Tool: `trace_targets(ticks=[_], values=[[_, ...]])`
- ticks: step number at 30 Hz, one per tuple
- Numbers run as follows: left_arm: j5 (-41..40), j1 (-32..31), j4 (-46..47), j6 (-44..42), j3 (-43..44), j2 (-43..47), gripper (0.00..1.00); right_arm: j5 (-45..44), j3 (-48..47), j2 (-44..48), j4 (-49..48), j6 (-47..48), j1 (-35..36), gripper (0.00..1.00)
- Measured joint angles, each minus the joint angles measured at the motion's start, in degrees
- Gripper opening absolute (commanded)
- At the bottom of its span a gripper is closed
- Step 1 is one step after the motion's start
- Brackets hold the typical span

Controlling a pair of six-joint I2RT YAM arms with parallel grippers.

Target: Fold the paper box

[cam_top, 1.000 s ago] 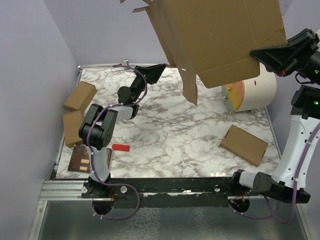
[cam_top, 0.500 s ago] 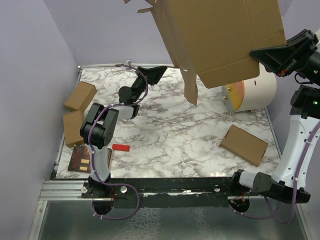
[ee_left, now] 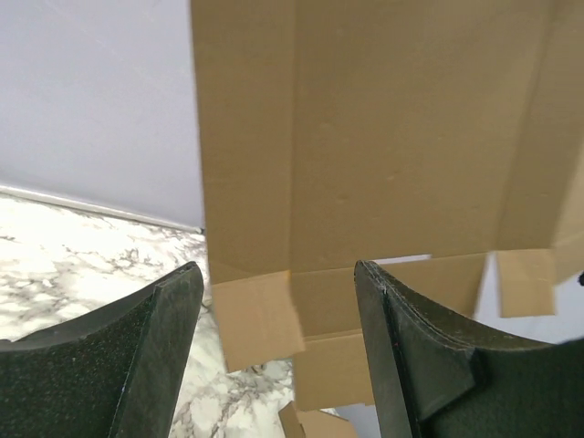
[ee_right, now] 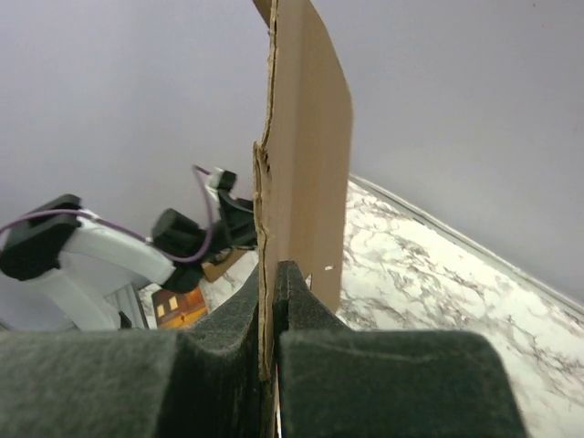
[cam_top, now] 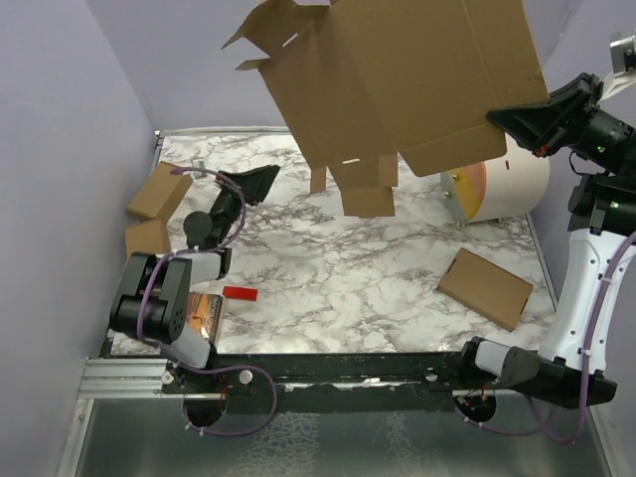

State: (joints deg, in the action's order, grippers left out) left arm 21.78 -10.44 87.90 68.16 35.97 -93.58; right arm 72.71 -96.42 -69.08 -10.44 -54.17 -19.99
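Observation:
The paper box (cam_top: 397, 79) is a large flat sheet of brown corrugated cardboard held high in the air, its flaps and tabs hanging down over the table's far side. My right gripper (cam_top: 497, 117) is shut on its right edge; in the right wrist view the jaws (ee_right: 267, 274) pinch the thin cardboard edge (ee_right: 306, 137). My left gripper (cam_top: 266, 181) stands open over the back left of the table, apart from the box. Its fingers (ee_left: 276, 269) frame the hanging flaps (ee_left: 328, 146) from a distance, with nothing between them.
Two small brown boxes (cam_top: 159, 189) (cam_top: 146, 238) lie at the table's left edge and a third (cam_top: 485, 286) at the right. A cream cylinder with an orange end (cam_top: 502, 179) lies at the back right. A red piece (cam_top: 239, 293) and a dark packet (cam_top: 199, 313) sit by the left arm's base.
The box has swung and tilted to the left, showing more of its flaps. The left arm has drawn back to the left and lower, away from the box.

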Motion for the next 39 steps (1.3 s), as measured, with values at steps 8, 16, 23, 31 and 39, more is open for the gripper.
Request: trace_targets(ticks=[8, 16, 23, 31, 39], values=[[5.20, 7.21, -3.17, -0.83, -10.32, 16.87, 0.70, 3.13, 5.86, 1.42, 10.54, 18.71, 0.00, 0.01], [10.08, 10.60, -41.09, -19.74, 3.56, 37.27, 0.82, 5.42, 4.72, 2.62, 33.27, 45.16, 0.00, 0.01], [10.23, 10.60, -59.58, -42.16, 12.85, 40.02, 0.83, 6.38, 4.46, 2.36, 43.95, 56.35, 0.00, 0.01], [14.49, 10.60, -61.81, -55.98, 17.22, 26.64, 0.83, 7.50, 2.47, 2.01, 48.13, 60.28, 0.00, 0.01], [16.26, 10.58, -59.78, -58.34, 22.97, 19.15, 0.67, 8.81, 2.08, 1.62, 49.40, 61.35, 0.00, 0.01]])
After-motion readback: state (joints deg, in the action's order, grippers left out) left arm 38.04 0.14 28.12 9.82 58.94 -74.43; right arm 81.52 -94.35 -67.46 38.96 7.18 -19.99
